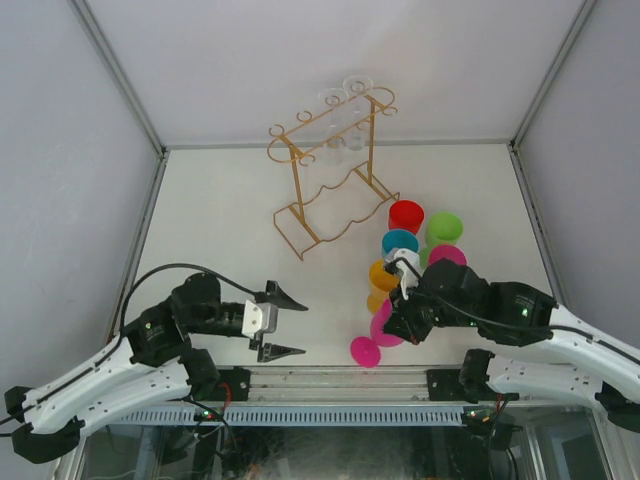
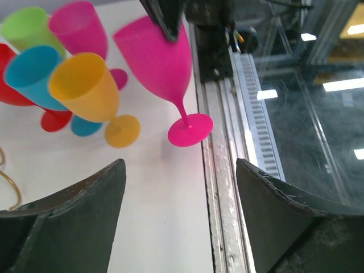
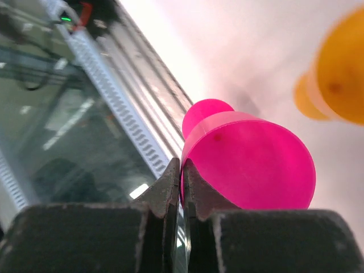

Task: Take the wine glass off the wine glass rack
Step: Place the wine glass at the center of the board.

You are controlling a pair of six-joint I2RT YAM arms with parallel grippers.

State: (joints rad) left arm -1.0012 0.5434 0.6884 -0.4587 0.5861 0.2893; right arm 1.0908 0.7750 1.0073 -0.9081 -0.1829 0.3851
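The gold wire wine glass rack (image 1: 330, 190) stands at the back middle of the table. Clear wine glasses (image 1: 345, 105) hang upside down from its top rails at the right end. My right gripper (image 1: 395, 322) is shut on the rim of a magenta plastic wine glass (image 1: 372, 340). The glass is tilted, with its foot low near the table's front edge. In the right wrist view the gripper (image 3: 182, 165) pinches that rim (image 3: 256, 165). My left gripper (image 1: 304, 329) is open and empty left of it. It faces the magenta glass (image 2: 156, 54) in the left wrist view (image 2: 179, 165).
Coloured plastic wine glasses stand grouped at the right: red (image 1: 406, 215), green (image 1: 444, 227), blue (image 1: 400, 242), pink (image 1: 447, 256) and orange (image 1: 383, 275). The metal rail (image 1: 340, 378) runs along the near edge. Grey walls close in the table.
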